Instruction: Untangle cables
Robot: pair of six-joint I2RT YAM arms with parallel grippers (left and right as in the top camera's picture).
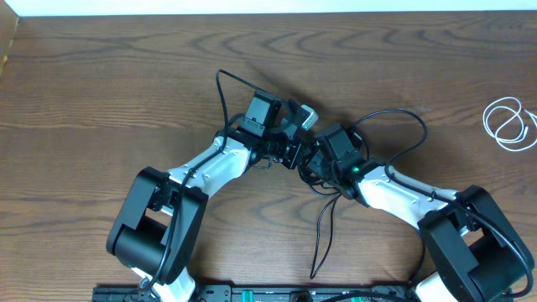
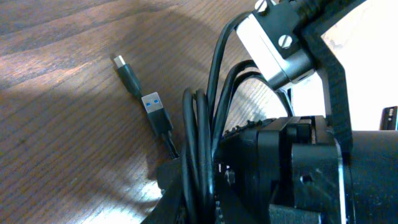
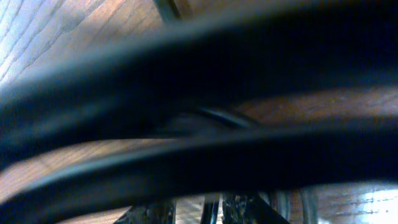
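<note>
L jaws: left gripper [image 1: 295,153] clenched tight. Whether it pinches any cord cannot be told, as the fingers are lost among the crowded parts.
R jaws: right gripper [image 1: 315,161] sits tip-to-tip w/ the left one at mid-table. Its state cannot be told; the wrist view is all blur, w/ dark bands across the lens.
Why so close: prob. both tips are working the same knot, one to anchor and one to pull (a judgement, not seen).
Black cable [image 1: 394,115]: strands bunch around both grippers. One loop arcs out to the right, one rises behind the left arm, and a tail runs toward the near edge. In the left wrist view several strands [image 2: 198,149] run side by side close to the lens.
Plug ends: USB-A plug [image 2: 154,106] and USB-C plug [image 2: 126,70] lie flat on the table [image 1: 101,101], near each other and free of the bunch.
White cable [image 1: 508,124]: loosely coiled at the far right, well apart from the arms and already separate from the black one.
Writing/brands: none legible. The only marks are the blue insert in the USB-A plug and bits of green on the rail at the near table edge.
</note>
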